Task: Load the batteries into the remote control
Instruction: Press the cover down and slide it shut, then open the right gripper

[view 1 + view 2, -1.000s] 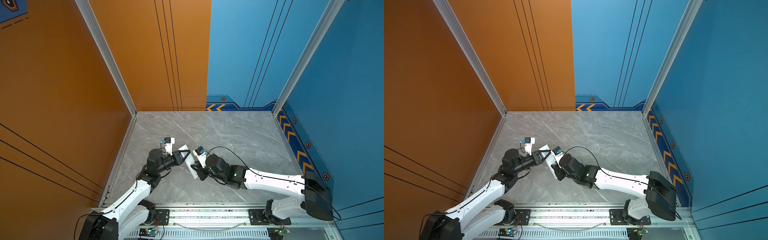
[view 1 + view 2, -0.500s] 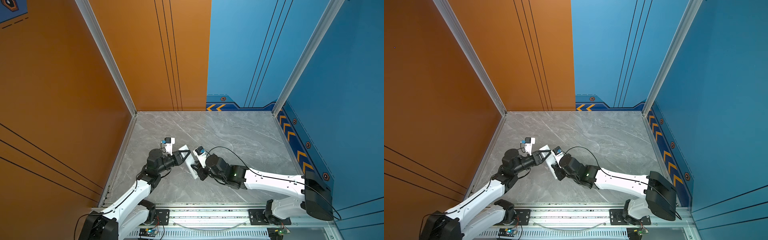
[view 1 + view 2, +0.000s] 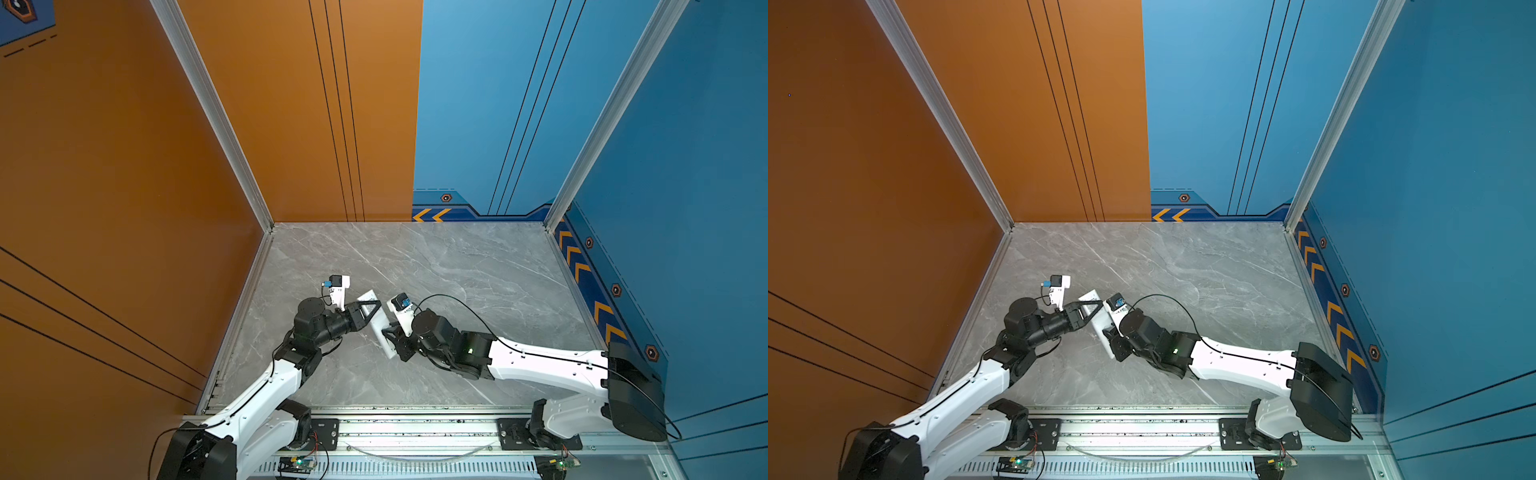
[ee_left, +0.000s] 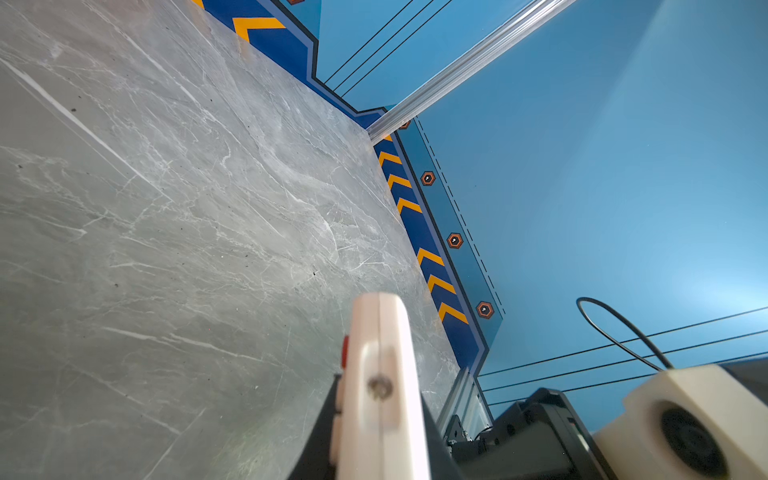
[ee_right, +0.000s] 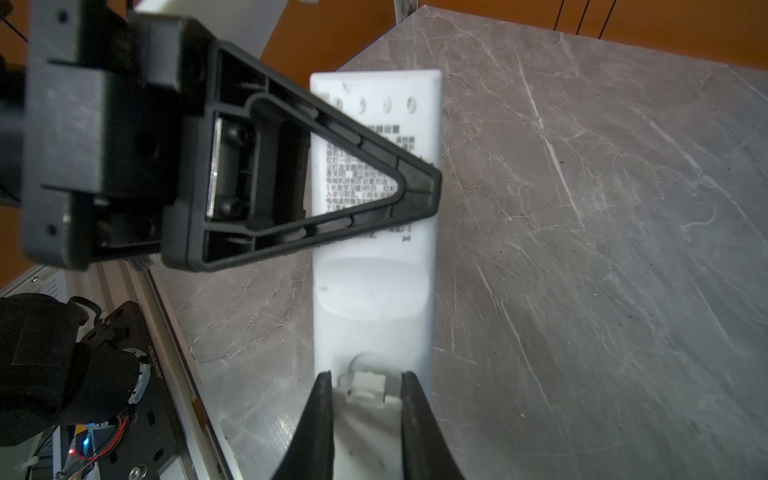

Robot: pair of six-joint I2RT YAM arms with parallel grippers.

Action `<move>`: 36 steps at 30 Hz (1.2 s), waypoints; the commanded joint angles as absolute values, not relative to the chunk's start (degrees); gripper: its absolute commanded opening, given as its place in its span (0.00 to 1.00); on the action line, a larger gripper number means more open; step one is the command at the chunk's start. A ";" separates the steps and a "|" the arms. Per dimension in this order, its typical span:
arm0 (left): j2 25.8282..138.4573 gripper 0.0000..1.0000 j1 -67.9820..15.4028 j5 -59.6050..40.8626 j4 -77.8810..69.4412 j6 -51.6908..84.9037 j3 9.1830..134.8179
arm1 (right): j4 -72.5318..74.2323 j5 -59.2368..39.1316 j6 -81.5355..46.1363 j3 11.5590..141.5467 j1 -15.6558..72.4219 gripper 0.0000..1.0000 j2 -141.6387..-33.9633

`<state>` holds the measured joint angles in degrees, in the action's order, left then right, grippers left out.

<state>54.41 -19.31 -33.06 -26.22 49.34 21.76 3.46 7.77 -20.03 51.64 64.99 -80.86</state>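
The white remote control [image 3: 385,345] [image 3: 1105,341] is held off the grey table between both arms, its printed back [image 5: 374,291] facing up. My left gripper [image 3: 376,309] [image 3: 1099,305] is shut on its far half, one black finger [image 5: 415,187] lying across the printed text. The left wrist view shows the remote control [image 4: 382,374] edge-on in the left gripper [image 4: 380,419]. My right gripper [image 3: 390,336] [image 3: 1112,336] [image 5: 365,390] is at the near end, shut on a small white cover piece [image 5: 365,384] on the back. The batteries are out of view.
The grey marble table [image 3: 457,270] is walled by an orange panel [image 3: 124,208] on the left and blue panels [image 3: 685,208] at the back and right. A metal rail [image 3: 415,432] with the arm bases runs along the front edge.
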 commanded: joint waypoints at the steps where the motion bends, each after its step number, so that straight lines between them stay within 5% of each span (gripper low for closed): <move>1: 53.45 0.00 -18.70 -34.46 -28.70 50.01 22.75 | 1.11 8.20 -21.44 51.05 65.32 0.01 -82.06; 36: 52.30 0.00 -18.10 -35.16 -28.69 50.30 22.33 | 2.55 6.72 -21.36 50.03 65.52 0.02 -82.36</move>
<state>53.89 -18.70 -33.43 -25.41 49.32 21.76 3.51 7.73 -21.91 51.72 65.25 -82.08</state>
